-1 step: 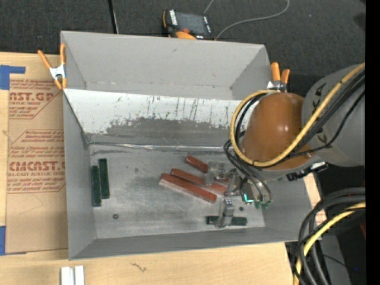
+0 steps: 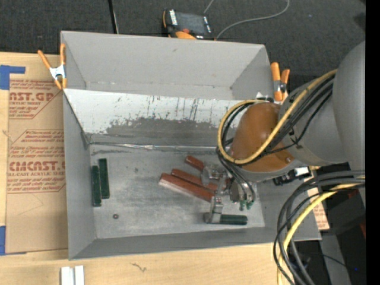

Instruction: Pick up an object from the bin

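A black-and-orange device lies on the dark floor.

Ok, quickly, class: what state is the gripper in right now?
Gripper: cannot be told; it is low at the right end of the brown bars, by a green bar.

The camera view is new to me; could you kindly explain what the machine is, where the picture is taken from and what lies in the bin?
The machine is a robot arm reaching in from the right. The orange cover and the looping cables are parts of it. At its tip is the gripper, the tool for picking things up.

The camera looks down from above, somewhat to one side, into a grey metal bin. On its floor lie two dark green sticks at the left, several reddish-brown sticks in the middle and another dark green stick at the front right.

The gripper is down between those last two. I cannot tell whether it holds anything.
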You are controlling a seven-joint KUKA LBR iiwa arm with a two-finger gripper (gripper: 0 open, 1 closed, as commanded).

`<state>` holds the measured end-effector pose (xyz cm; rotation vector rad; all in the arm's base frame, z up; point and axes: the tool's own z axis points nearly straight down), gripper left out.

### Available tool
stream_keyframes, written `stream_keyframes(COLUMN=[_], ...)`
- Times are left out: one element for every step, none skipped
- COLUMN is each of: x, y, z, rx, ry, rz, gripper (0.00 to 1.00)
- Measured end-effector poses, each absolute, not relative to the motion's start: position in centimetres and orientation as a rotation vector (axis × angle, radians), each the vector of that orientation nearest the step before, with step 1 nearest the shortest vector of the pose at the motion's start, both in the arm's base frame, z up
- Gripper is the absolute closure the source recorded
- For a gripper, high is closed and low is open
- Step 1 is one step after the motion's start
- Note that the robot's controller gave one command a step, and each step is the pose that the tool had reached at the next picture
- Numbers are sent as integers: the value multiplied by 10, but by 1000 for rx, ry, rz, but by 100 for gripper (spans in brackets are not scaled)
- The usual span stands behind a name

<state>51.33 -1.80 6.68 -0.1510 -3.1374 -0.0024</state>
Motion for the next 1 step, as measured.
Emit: stream_keyframes(x=[516], y=[-18], z=[75], rx=[-148], ry=[-3144], rz=[-2], gripper=[100])
